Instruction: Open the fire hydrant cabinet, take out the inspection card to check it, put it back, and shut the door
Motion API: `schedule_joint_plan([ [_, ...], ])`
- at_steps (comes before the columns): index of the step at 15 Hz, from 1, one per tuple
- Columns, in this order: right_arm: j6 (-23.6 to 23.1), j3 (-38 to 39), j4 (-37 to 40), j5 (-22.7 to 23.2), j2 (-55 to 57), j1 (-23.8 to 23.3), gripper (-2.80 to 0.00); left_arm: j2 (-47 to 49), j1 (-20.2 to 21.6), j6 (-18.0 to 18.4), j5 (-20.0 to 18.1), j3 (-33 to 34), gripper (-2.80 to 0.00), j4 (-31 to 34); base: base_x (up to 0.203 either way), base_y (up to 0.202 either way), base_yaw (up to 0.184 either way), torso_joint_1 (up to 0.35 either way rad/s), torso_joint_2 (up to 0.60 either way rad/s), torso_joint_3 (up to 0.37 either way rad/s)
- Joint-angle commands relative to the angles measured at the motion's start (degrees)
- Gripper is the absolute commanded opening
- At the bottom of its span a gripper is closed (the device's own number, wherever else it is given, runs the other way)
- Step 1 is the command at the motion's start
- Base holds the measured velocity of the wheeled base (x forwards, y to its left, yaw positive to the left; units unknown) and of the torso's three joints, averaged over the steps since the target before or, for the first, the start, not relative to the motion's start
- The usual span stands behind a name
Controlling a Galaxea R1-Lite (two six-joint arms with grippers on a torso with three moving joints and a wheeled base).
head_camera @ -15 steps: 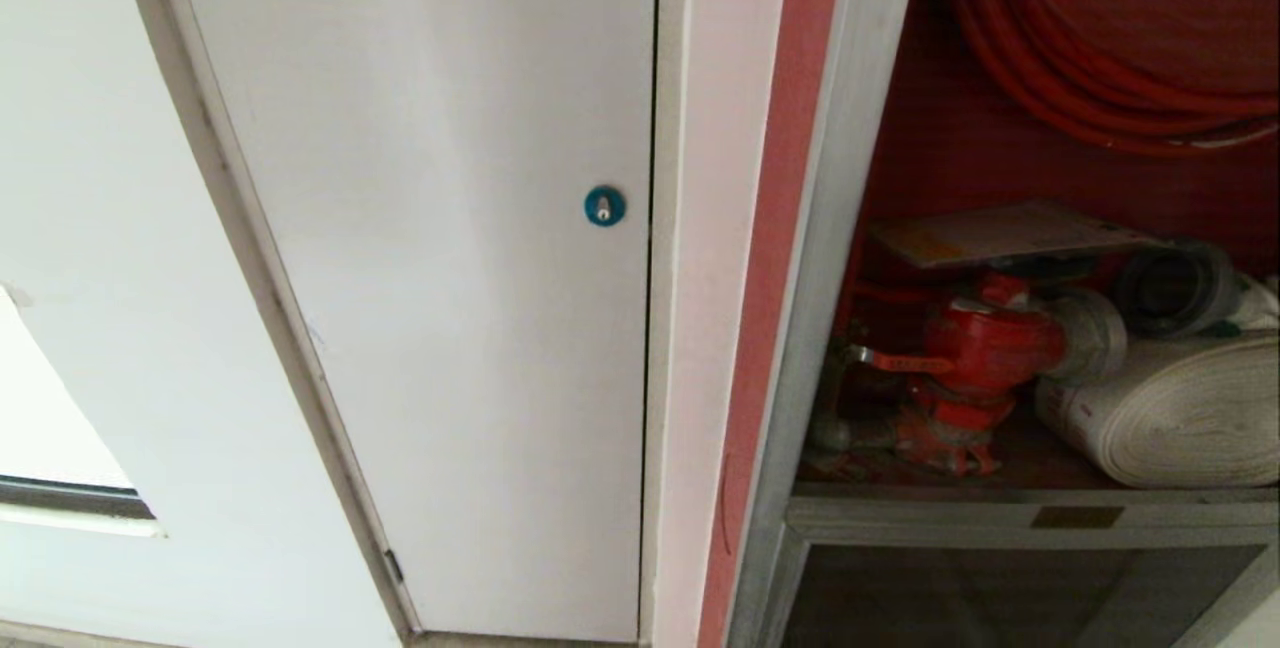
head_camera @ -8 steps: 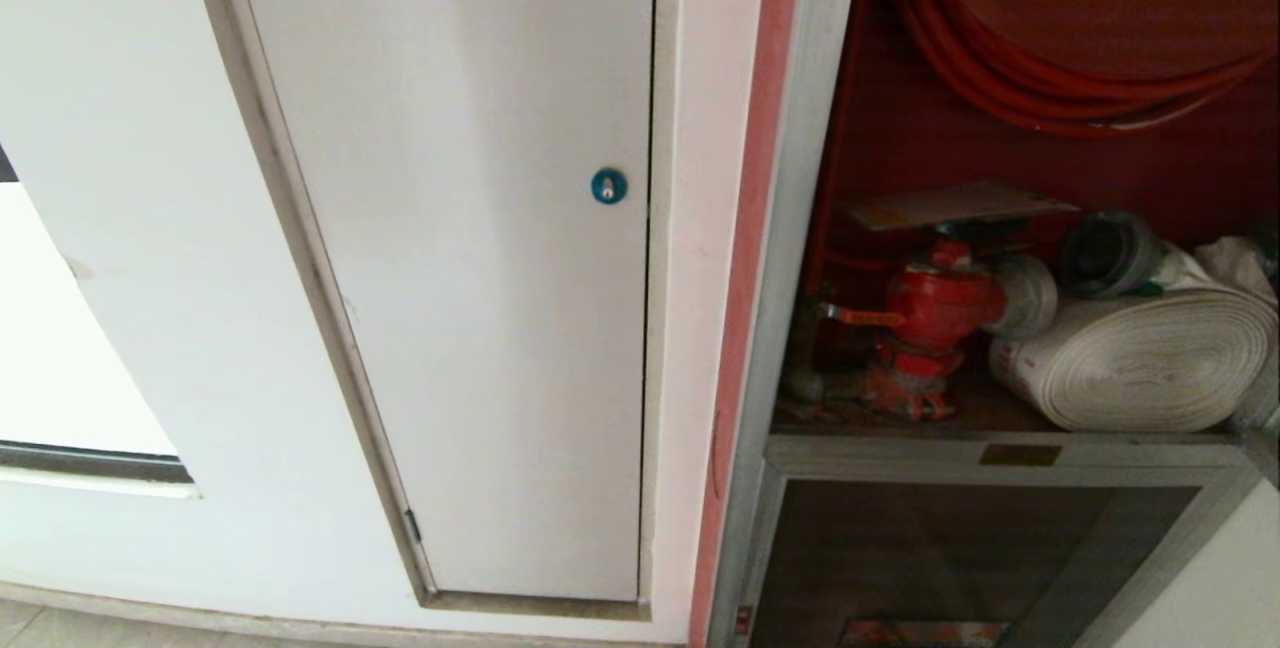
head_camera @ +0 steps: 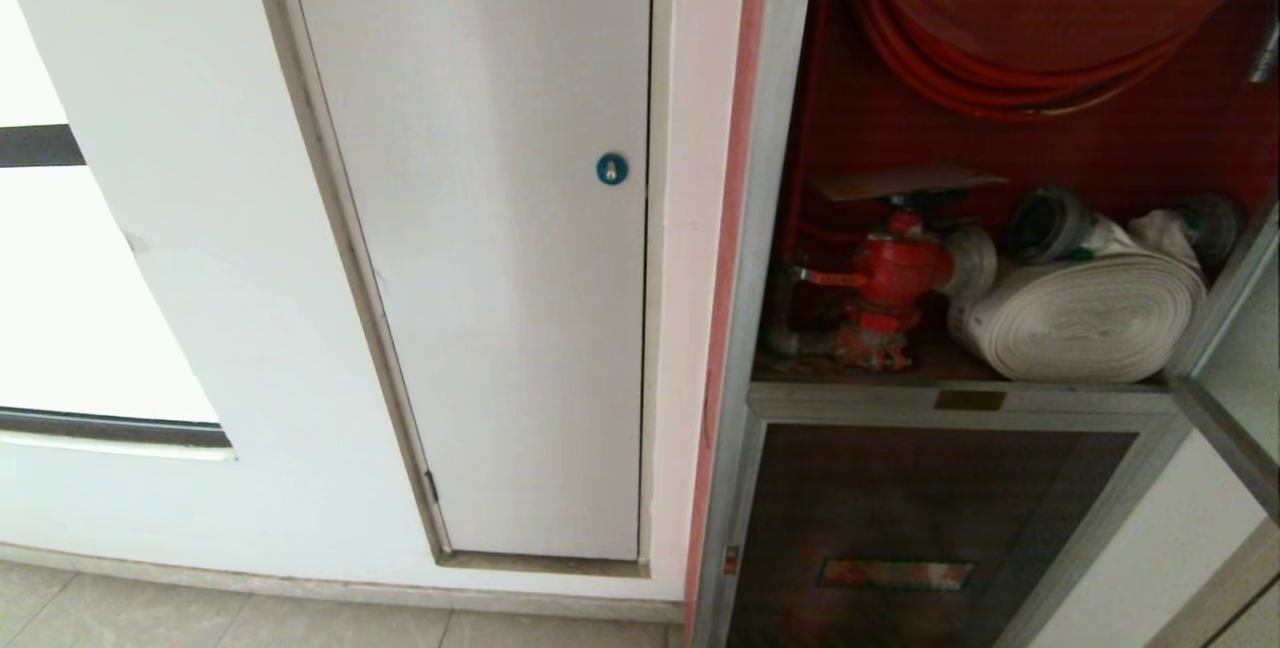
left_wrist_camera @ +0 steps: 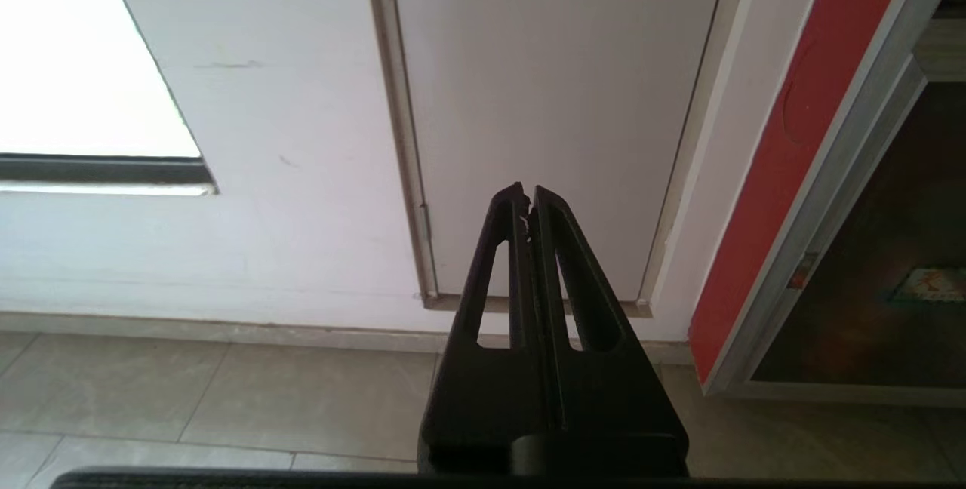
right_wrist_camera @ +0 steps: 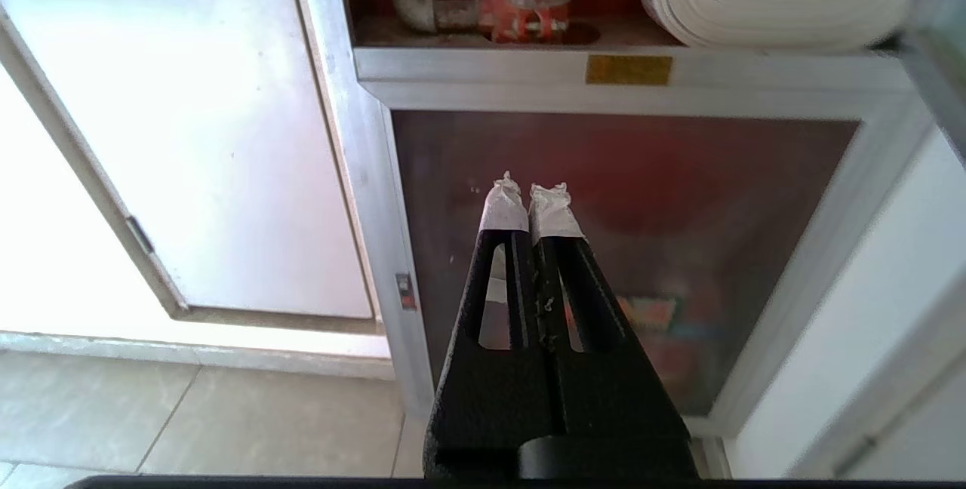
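The fire hydrant cabinet (head_camera: 1000,178) is seen standing open at the right of the head view, its red interior exposed with the hose reel (head_camera: 1050,8) above, the red valve (head_camera: 890,273) on the shelf and the white rolled hose (head_camera: 1085,318) beside it. The inspection card (head_camera: 905,182) is found lying flat on top of the valve's handwheel, viewed nearly edge-on, so its printed face cannot be read. The door (head_camera: 1235,368) is judged to be the silver-framed panel swung out at the far right edge, though only a sliver of it is shown.

Neither arm is seen in the head view. The left gripper (left_wrist_camera: 528,198) is shown with its fingers pressed together, empty, pointed at the white panel (head_camera: 480,228) with the blue lock (head_camera: 611,169). The right gripper (right_wrist_camera: 528,198) is likewise closed and empty, its taped tips aimed at the lower glass panel (right_wrist_camera: 619,247) below the shelf.

With the door open, the card resting inside and both grippers empty, the step in hand is judged to be either fetching the card or closing the door; which cannot be told. If the card is to be fetched, the right gripper must be raised, opened and closed on the card's overhanging edge. If not, the door must be pushed shut.
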Motion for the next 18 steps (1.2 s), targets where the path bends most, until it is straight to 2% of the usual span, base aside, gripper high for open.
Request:
schedule_joint_plan([
  [1, 0.0, 0.2, 0.0, 0.0, 0.0, 0.0, -2.8, 0.1, 0.0, 0.0, 0.0, 0.0, -2.8, 0.0, -0.195, 0.0, 0.003, 0.004, 0.0, 0.002],
  [12, 0.0, 0.2, 0.0, 0.0, 0.0, 0.0, -2.8, 0.0, 0.0, 0.0, 0.0, 0.0, -2.8, 0.0, -0.194, 0.0, 0.0, 0.002, 0.0, 0.003],
  [18, 0.0, 0.2, 0.0, 0.0, 0.0, 0.0, -2.8, 0.0, 0.0, 0.0, 0.0, 0.0, -2.8, 0.0, -0.02, 0.0, 0.0, 0.005, 0.0, 0.001],
])
